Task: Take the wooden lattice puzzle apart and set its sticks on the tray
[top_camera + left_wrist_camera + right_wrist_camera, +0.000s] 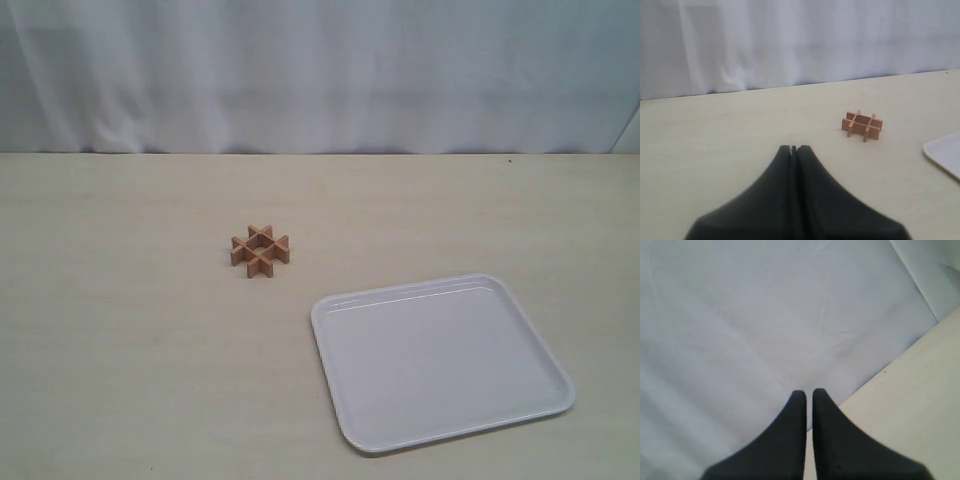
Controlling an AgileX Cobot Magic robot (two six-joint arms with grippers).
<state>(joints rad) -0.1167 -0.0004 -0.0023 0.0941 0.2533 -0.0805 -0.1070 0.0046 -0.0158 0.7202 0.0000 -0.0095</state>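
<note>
The wooden lattice puzzle [260, 250] stands whole on the pale table, its four notched sticks still interlocked in a hash shape. The white tray [447, 361] lies empty in front of it and to the right, a short gap apart. In the left wrist view my left gripper [794, 148] is shut on nothing, well short of the puzzle [862, 125], and a corner of the tray [945, 153] shows at the edge. My right gripper [809, 392] is shut with only a hairline slit, holding nothing and facing the curtain. Neither gripper shows in the exterior view.
A white curtain [320, 70] hangs along the far edge of the table [120, 330]. In the right wrist view only the curtain [765, 315] and a strip of table [920, 390] appear.
</note>
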